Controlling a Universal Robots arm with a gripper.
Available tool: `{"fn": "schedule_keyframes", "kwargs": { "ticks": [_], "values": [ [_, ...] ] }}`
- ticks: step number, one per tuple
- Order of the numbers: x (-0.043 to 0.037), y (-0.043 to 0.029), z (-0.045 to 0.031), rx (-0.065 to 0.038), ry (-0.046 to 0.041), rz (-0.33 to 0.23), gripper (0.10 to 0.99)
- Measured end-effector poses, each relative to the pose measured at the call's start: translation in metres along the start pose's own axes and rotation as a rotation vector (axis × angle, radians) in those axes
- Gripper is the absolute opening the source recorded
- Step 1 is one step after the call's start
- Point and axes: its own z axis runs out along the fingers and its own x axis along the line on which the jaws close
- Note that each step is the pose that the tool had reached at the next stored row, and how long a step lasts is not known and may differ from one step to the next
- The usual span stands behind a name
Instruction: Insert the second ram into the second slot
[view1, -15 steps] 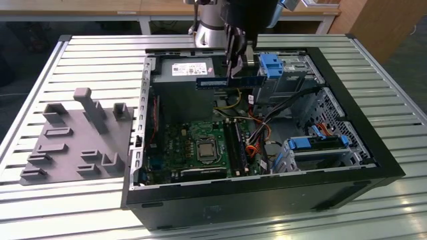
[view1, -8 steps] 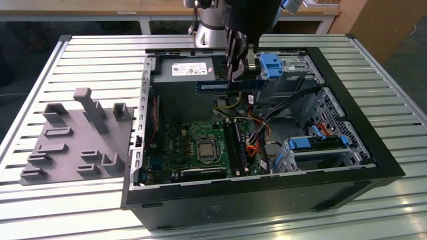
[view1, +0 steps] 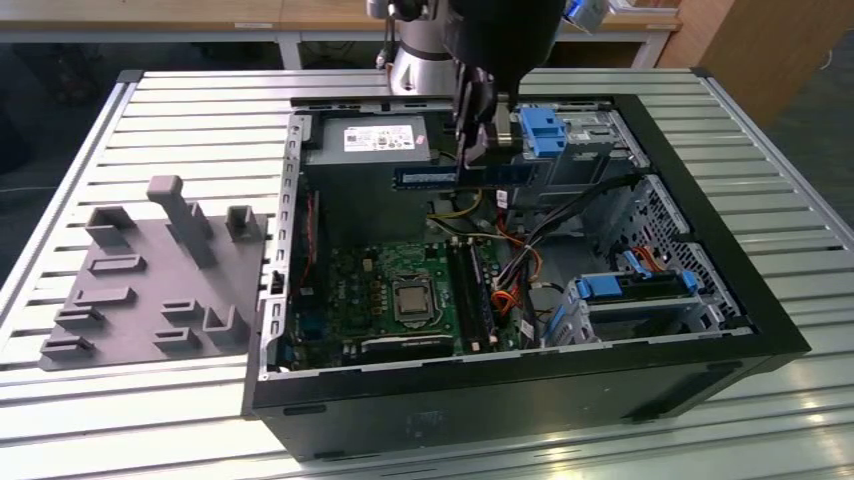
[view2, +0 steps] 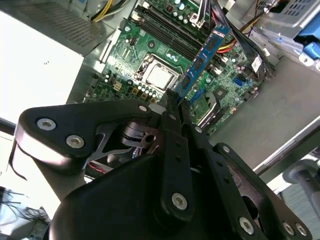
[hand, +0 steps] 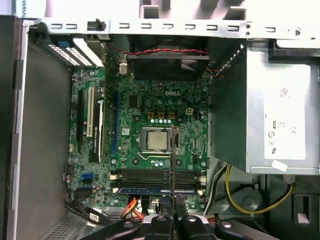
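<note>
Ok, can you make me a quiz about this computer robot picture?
1. True or false: the gripper holds the second ram above the open computer case.
2. What lies on the table at the exterior view's left of the case? A) grey fixture plate B) keyboard C) screwdriver
3. Fill in: the ram is not yet in a ____ on the motherboard.
Key: 1 true; 2 A; 3 slot.

Arm upright, gripper (view1: 478, 158) down, seemingly clamped tight.
</note>
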Motion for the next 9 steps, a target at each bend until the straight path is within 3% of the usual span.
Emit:
{"fn": "schedule_keyframes", "kwargs": {
  "ticks": [9],
  "values": [
    [0.0, -0.0001, 0.0008, 0.0, 0.0002, 0.141, 0.137]
  ]
}}
